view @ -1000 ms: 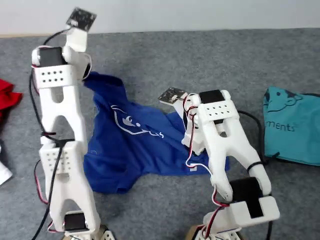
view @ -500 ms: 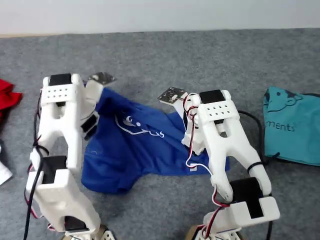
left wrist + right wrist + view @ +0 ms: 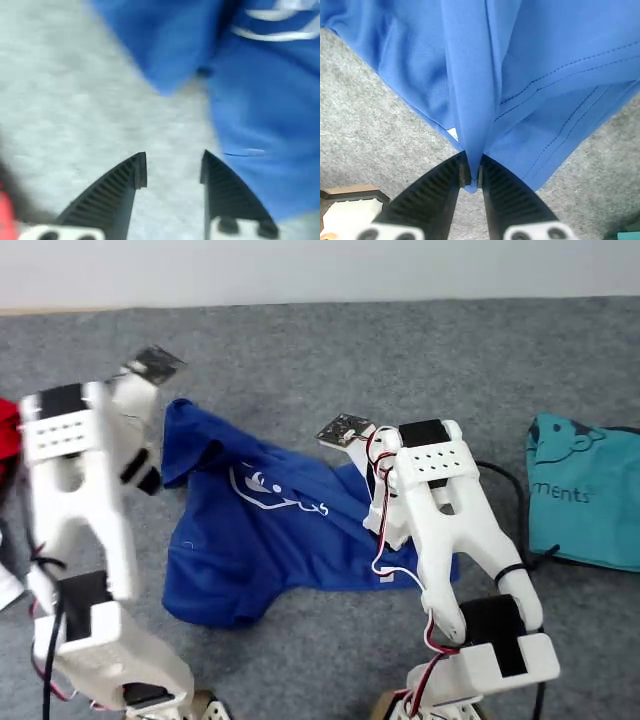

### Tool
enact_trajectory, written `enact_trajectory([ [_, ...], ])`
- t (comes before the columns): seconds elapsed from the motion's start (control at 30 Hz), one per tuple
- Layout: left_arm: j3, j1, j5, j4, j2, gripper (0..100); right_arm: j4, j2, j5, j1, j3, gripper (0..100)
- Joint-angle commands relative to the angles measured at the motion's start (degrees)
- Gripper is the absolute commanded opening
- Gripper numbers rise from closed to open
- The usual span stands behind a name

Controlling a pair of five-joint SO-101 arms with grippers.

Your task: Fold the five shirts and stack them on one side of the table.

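Roughly early in the task, by my reading. Table (image 3: pixel 430 360): grey, felt-like top, both my arms based at its near edge. Blue shirt (image 3: pixel 280 550): the largest item, lying rumpled and unfolded between the arms, print side up, one sleeve bunched at its far left corner. No clean fold in it yet. Teal shirt (image 3: pixel 580 495): at the table's right edge, well apart from the blue one, and compact enough that I judge it folded and the start of the stack. Red shirt (image 3: pixel 7 430): a corner pokes in at the left edge, and I cannot tell whether it is folded. Tally as I judge it: one shirt probably done, the blue one in hand, the red one and the others to come. Right gripper (image 3: pixel 471 175): jaws pressed together on a pinched ridge of the blue shirt near its stitched hem. The cloth tents up into the jaws, so I take that edge to be raised off the table. Left gripper (image 3: pixel 170 170): jaws apart with nothing between them, over bare table just beside the blue shirt's edge, not touching the cloth.
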Motion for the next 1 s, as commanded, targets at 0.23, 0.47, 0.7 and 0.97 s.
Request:
enact_trajectory([
  [0.23, -1.2, -4.7, -15.6, -12.2, 7.8, 21, 0.2, -2.9, 0.3, 0.6, -0.3, 3.5],
  [0.47, -1.4, 0.6, -20.5, -14.2, 10.5, 21, 0.3, -2.9, 0.3, 0.6, -0.3, 3.5],
  [0.7, -1.0, 3.9, -25.6, -17.1, 10.9, 21, 0.2, -2.9, 0.4, 0.4, -0.3, 3.5],
  [0.97, -0.8, 6.1, -25.6, -23.0, 16.5, 21, -0.1, -2.8, 0.5, 0.6, -0.3, 3.5],
])
